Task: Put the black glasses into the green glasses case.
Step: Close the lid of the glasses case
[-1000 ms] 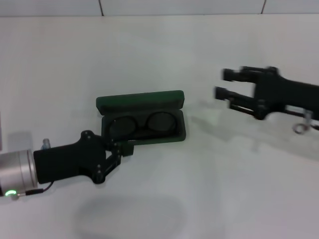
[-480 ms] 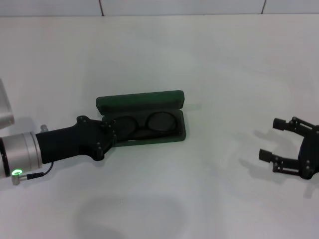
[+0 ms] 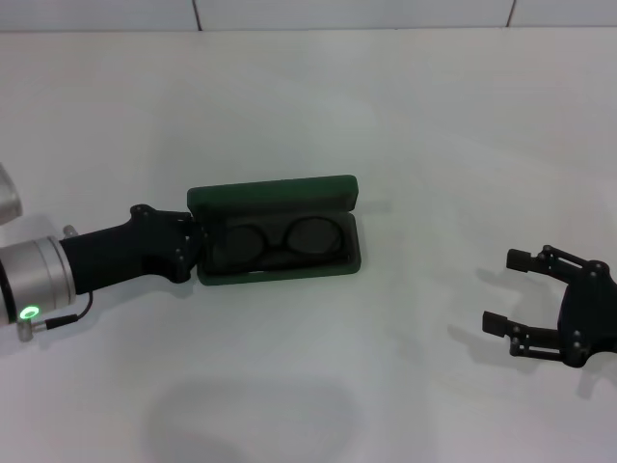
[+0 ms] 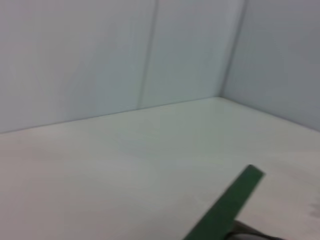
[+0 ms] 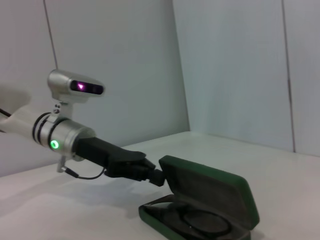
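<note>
The green glasses case lies open at the table's middle, its lid standing up at the back. The black glasses lie folded inside its base. My left gripper is at the case's left end, its tip against the case and its fingers together, holding nothing. The right wrist view shows the left gripper touching the end of the case, with the glasses inside. The left wrist view shows only the edge of the case lid. My right gripper is open and empty, far right of the case.
The white table runs back to a pale tiled wall. The left arm's silver wrist with a green light lies low over the table at the left edge.
My left gripper has moved from the case's front left corner up to its left end. My right gripper has drawn back from the upper right to the lower right, and opened wider.
</note>
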You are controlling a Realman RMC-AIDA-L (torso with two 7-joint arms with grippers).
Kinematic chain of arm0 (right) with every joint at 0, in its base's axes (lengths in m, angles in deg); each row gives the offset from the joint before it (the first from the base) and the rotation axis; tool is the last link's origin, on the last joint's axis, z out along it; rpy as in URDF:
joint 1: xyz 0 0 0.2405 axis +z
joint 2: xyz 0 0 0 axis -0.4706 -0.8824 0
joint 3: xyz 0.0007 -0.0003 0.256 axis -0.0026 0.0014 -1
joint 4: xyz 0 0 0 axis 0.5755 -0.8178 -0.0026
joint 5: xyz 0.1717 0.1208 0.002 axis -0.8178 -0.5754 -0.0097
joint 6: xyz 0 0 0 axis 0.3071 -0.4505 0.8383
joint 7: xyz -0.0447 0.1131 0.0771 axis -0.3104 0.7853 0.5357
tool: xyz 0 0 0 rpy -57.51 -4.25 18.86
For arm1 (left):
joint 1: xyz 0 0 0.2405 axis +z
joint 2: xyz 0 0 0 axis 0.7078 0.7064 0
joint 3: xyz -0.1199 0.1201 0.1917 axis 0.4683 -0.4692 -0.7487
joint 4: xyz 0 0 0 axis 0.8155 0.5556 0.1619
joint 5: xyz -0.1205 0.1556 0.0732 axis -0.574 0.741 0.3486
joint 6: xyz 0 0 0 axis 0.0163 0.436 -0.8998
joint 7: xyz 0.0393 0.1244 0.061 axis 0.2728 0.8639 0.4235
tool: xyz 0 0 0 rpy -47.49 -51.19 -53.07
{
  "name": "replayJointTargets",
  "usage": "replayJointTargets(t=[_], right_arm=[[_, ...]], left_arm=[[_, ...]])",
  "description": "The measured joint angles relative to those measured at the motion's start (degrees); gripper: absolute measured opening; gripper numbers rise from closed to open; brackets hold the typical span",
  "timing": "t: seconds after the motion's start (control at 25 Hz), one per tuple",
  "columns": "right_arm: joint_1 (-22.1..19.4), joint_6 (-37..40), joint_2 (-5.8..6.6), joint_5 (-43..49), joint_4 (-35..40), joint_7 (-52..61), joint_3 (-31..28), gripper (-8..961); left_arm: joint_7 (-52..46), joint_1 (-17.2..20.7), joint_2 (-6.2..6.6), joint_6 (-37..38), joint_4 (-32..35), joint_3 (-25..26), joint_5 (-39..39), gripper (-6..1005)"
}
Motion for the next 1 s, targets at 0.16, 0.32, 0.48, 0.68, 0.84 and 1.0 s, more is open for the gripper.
replayJointTargets(t=[0.16,0.32,0.48,0.68,0.84,1.0], right_arm=[[0.01,0.04,-0.11,0.14,-0.03,-0.01,-0.03,874],[-0.01,0.05,-0.22,0.18,0.01,-0.03,-0.06,874],[-0.02,0.20,-0.30,0.20,-0.02,-0.03,-0.04,874],[-0.03,0.97,-0.40,0.55,-0.03,-0.04,0.00,874],[-0.02,1.35,-0.53,0.81,0.02,-0.03,0.00,874],[0.03,1.45,-0.59,0.82,0.26,-0.04,-0.02,873]], left_arm=[[-0.89,-0.93,0.03,-1.24,-0.38,-0.36,0.96,-1],[-1.65,-1.31,0.01,-2.80,-0.31,-0.40,1.39,-1],[-1.83,-1.59,-0.11,-4.32,-0.10,-0.34,1.22,0],[-1.89,-2.27,-0.06,-6.87,-0.05,-0.09,0.76,5],[-1.88,-3.30,0.36,-8.22,0.01,-0.05,-0.01,9],[-1.89,-4.21,0.50,-10.35,0.57,0.04,-1.17,13]])
